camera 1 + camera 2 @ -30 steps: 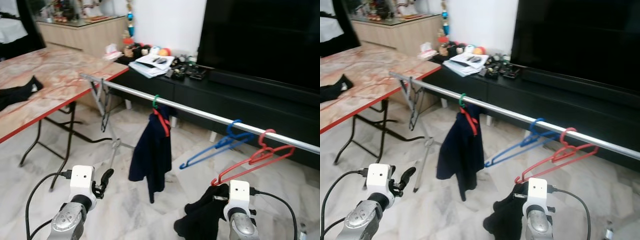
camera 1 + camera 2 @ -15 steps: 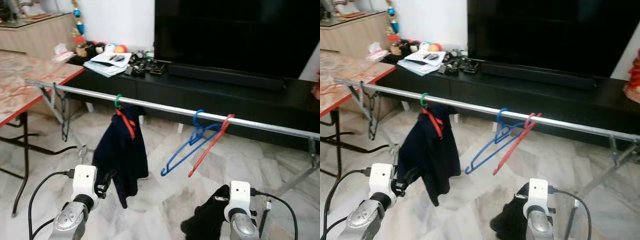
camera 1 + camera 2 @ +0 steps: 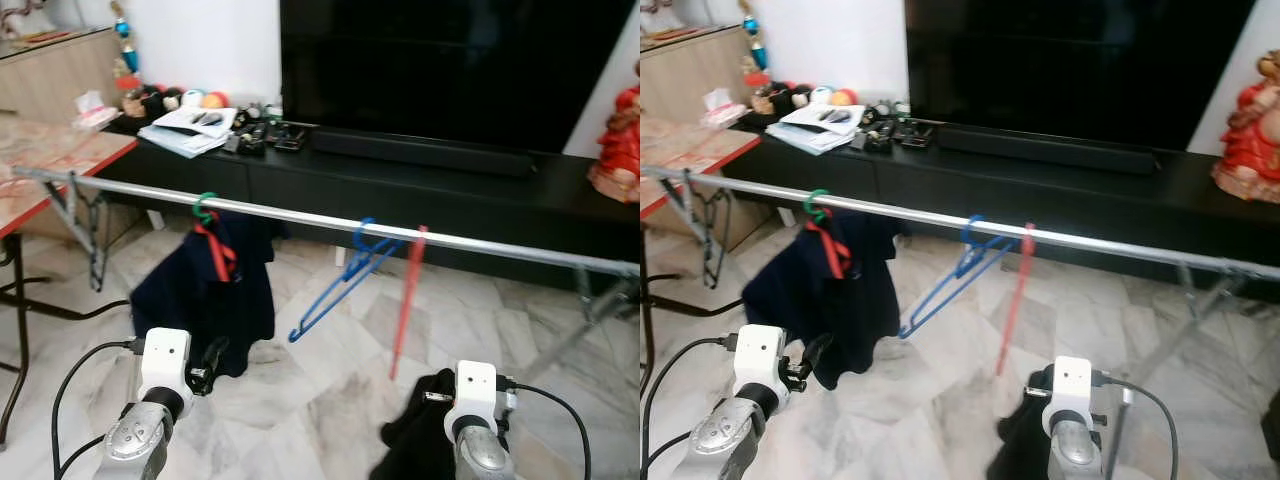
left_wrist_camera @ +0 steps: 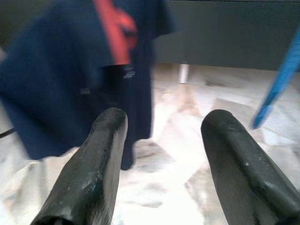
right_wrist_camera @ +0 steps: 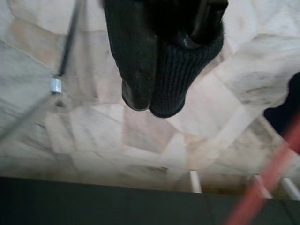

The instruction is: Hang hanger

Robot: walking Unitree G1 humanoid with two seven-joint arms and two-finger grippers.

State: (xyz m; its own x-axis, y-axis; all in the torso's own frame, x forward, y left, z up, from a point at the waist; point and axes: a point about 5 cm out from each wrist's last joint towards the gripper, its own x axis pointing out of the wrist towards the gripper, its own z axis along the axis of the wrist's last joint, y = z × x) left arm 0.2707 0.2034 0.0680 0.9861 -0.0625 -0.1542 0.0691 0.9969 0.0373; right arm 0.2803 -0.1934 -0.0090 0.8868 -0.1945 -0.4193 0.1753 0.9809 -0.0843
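- We take the metal clothes rail (image 3: 300,216) as our landmark; it runs nearly straight across the head views, in front of the black TV cabinet (image 3: 420,190).
- Three hangers are hooked on it: a green hanger (image 3: 207,215) carrying a navy garment (image 3: 205,300) towards its left end, a blue hanger (image 3: 345,280) near the middle, and a red hanger (image 3: 408,300) just right of the blue one, seen edge-on and hanging almost straight down.
- Our right claw (image 5: 161,70) sits low, below the rail and slightly right of the red hanger; its fingers are clamped on a black knitted garment (image 3: 425,440).
- Our left claw (image 4: 161,154) is below the rail under the navy garment, fingers apart and holding nothing.
- The relation that matters: the red hanger lies up and ahead of the right claw, its long axis near vertical from this angle, and the right arm is the nearer one. The blue hanger slopes down towards the left.
- We cannot tell for certain whether a hanger is inside the black garment; the wrist view is too blurred and dark there.
- Compared with half a second ago, the camera has swung right: the rail now looks more level, a red figurine (image 3: 1245,120) has come into view on the cabinet, and the red hanger has turned from a thin slanted line to a nearly upright one. Both claws have moved, staying at about the same height.
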